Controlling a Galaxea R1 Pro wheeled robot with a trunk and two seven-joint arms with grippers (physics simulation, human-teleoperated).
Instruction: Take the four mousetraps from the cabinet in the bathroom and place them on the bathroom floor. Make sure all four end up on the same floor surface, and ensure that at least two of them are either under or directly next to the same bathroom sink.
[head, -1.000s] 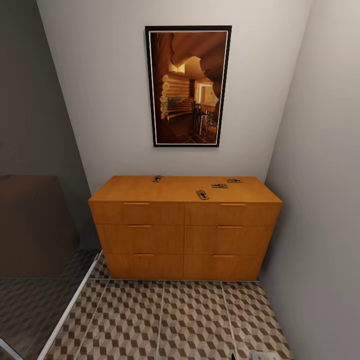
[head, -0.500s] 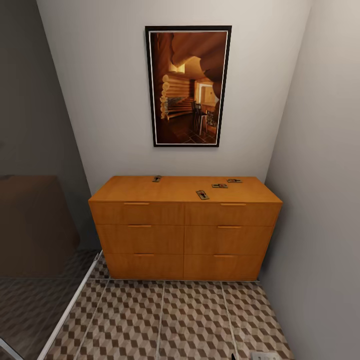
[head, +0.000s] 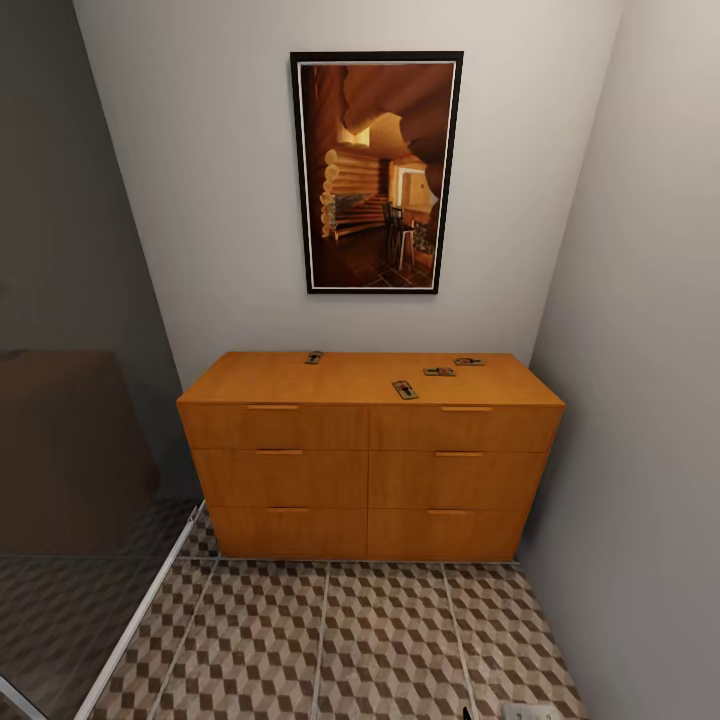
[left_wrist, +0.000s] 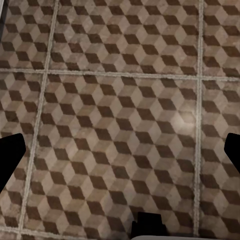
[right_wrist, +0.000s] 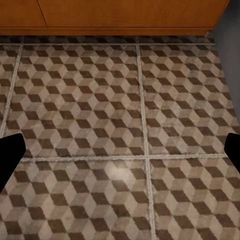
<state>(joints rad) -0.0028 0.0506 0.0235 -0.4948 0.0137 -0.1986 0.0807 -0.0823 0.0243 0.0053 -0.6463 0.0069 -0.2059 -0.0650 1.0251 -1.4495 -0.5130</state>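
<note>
The orange-brown cabinet (head: 370, 470) stands against the far wall with all drawers closed. Several mousetraps lie on its top: one near the back left (head: 314, 357), one near the front (head: 405, 390), and two towards the right (head: 439, 372) (head: 469, 362). The bathroom floor (head: 330, 640) with its cube pattern stretches in front of it. My left gripper (left_wrist: 120, 155) hangs open over bare tiles (left_wrist: 120, 100). My right gripper (right_wrist: 120, 155) is open too, above tiles close to the cabinet's base (right_wrist: 120, 15). The sink is out of view.
A framed picture (head: 377, 172) hangs above the cabinet. A grey wall (head: 650, 400) closes the right side right next to the cabinet. At the left, a glass partition (head: 70, 450) with a white floor rail (head: 140, 620) borders the tiled strip.
</note>
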